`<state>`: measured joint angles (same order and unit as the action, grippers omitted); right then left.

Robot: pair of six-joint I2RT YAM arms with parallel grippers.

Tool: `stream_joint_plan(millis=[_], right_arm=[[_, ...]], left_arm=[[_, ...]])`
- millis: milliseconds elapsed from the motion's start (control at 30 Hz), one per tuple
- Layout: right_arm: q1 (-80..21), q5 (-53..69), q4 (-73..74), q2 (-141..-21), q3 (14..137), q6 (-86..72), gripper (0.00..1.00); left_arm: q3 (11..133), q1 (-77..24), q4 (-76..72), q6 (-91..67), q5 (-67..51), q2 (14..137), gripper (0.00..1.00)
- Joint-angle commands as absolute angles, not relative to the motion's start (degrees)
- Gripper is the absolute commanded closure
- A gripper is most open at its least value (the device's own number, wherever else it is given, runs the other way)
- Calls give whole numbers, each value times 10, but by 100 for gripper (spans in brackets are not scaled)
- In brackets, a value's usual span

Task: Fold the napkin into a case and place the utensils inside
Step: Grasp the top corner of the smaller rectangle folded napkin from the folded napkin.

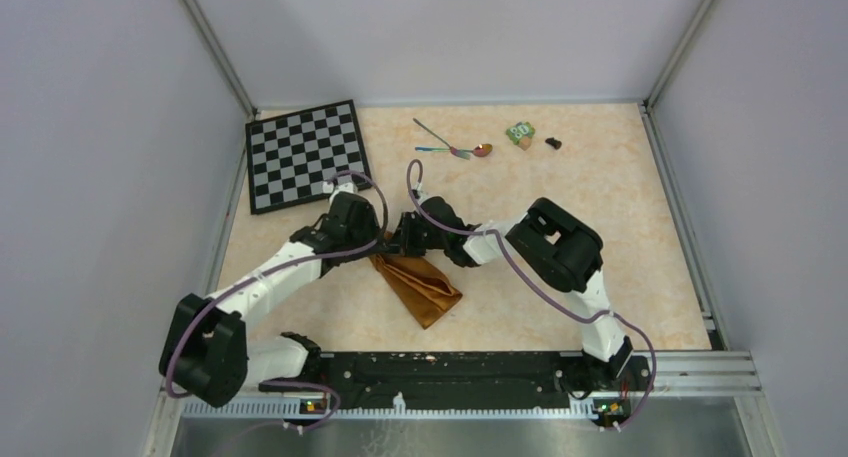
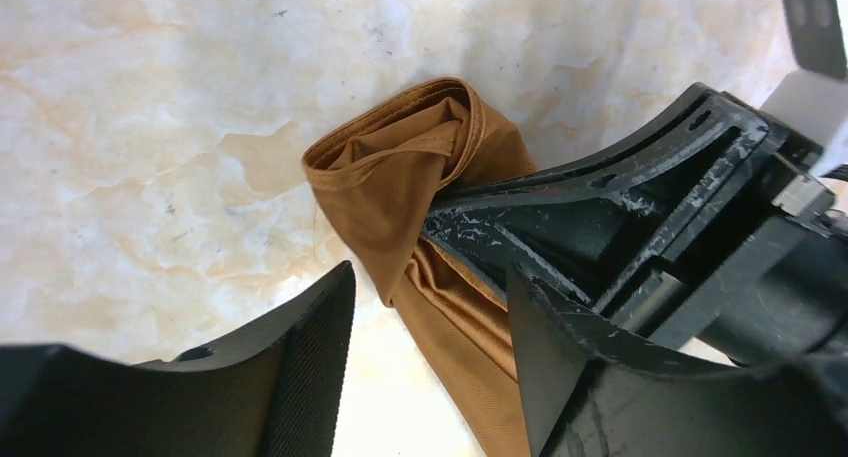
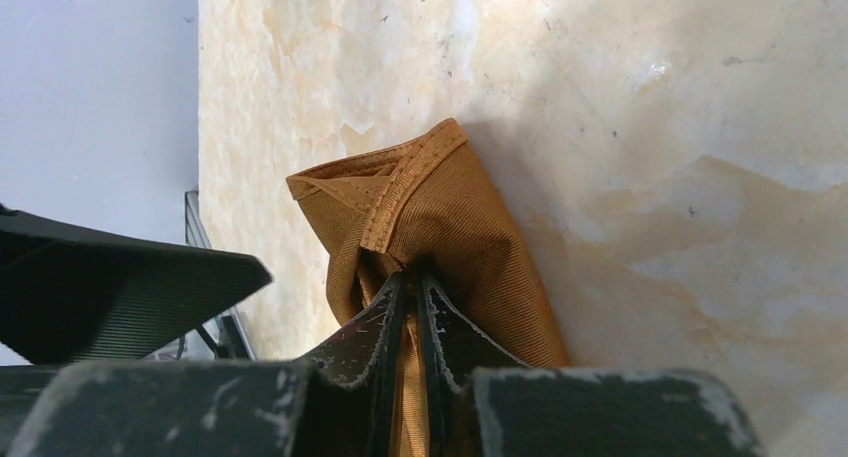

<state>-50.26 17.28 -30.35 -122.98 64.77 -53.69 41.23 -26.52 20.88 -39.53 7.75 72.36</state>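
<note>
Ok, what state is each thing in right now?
napkin: bunched into a narrow strip, one end pinched.
right tool: shut on the napkin.
left tool: open around the napkin, not gripping.
utensils: lying loose at the far side, outside the napkin.
chessboard: flat, far left corner.

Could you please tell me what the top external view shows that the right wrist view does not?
Only the top external view shows the chessboard, the two utensils and the small green block at the far side of the table, apart from both arms. Only the right wrist view shows, up close, the right end effector pinched shut on the stitched end of the napkin. Both views show the folded orange-brown napkin lying on the marbled table.
</note>
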Motion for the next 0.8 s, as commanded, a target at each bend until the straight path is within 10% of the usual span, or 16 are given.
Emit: stream_joint_plan(millis=[0, 367, 767], right_arm=[[-508, 141, -273, -1233, 637, -515, 91], [-519, 168, -280, -1222, 659, -532, 94], [-527, 173, -255, -1240, 690, -535, 96]], left_arm=[[371, -247, 213, -424, 87, 662, 37], [299, -242, 99, -449, -11, 742, 76], [303, -301, 81, -465, 15, 795, 79]])
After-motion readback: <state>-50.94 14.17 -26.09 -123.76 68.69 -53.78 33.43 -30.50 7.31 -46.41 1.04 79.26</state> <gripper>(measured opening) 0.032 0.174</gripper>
